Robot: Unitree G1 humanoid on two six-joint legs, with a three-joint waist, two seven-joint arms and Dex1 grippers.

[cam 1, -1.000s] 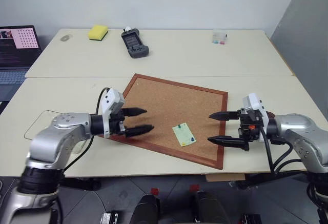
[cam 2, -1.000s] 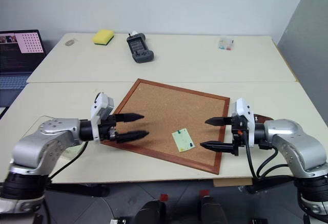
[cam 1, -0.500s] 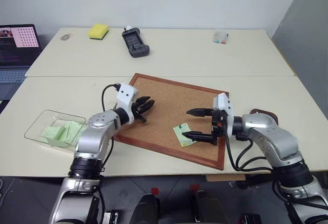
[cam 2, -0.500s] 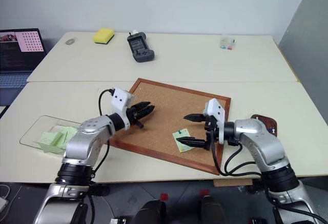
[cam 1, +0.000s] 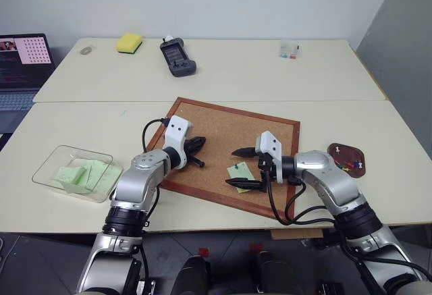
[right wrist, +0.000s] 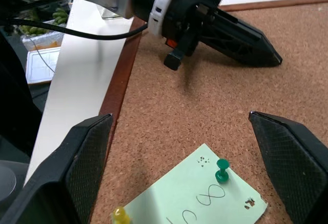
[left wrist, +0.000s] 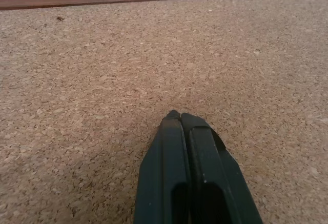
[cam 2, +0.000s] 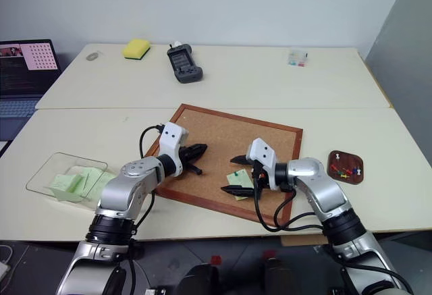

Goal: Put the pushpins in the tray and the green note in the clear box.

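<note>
The green note [right wrist: 205,193] lies on the cork board [cam 1: 223,126], held by a green pushpin [right wrist: 222,169] and a yellow pushpin [right wrist: 119,215]. My right gripper [cam 1: 231,167] stands open just over the board, one finger on each side of the note's [cam 1: 243,173] left end. My left gripper [cam 1: 200,145] is shut with nothing between its fingers, its tips low over bare cork left of the note. The clear box [cam 1: 48,162] sits at the near left with green slips inside. At the right, the dark reddish-brown tray [cam 1: 337,148] holds several coloured pins.
On the far table stand a yellow sponge [cam 1: 129,42], a black handheld device [cam 1: 177,57] and a tiny clear case [cam 1: 289,49]. A laptop [cam 1: 23,55] is at the far left. Bare tabletop surrounds the board.
My left gripper has shut and moved right and down onto the cork board. My right gripper, still open, has moved left and down until its fingers straddle the note.
</note>
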